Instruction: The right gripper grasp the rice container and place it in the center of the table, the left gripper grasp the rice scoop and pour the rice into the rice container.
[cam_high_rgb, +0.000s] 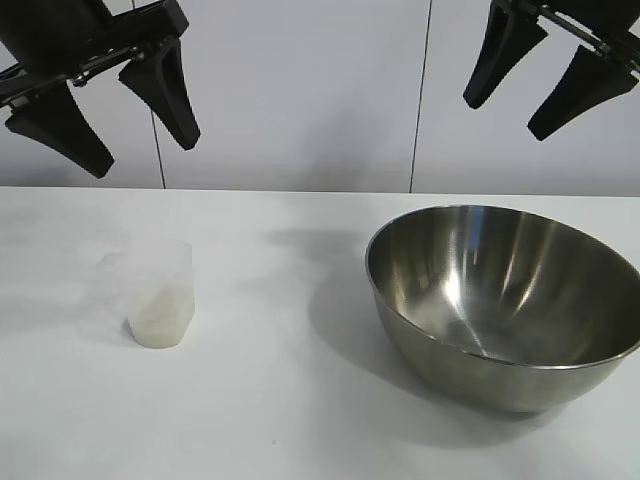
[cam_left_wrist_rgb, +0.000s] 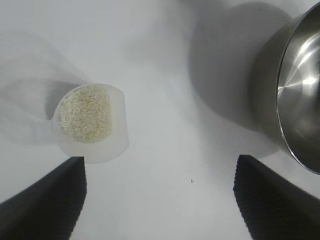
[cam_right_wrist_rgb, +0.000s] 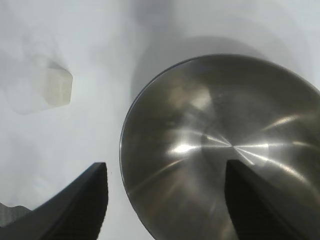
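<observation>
Both tools hang released: left tool (cam_high_rgb: 110, 110), right tool (cam_high_rgb: 550, 80). Risk: smooth rice container (cam_high_rgb: 505, 300) rim slipping; light rice scoop (cam_high_rgb: 160, 295) tipping, spilling rice (cam_left_wrist_rgb: 86, 114).

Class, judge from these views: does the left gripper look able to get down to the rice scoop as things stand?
Probably yes: the left gripper hangs open above the rice scoop, with only bare table around it.

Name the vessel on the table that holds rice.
The rice scoop, the small frosted plastic cup, holds rice; the big steel rice container is empty.
</observation>
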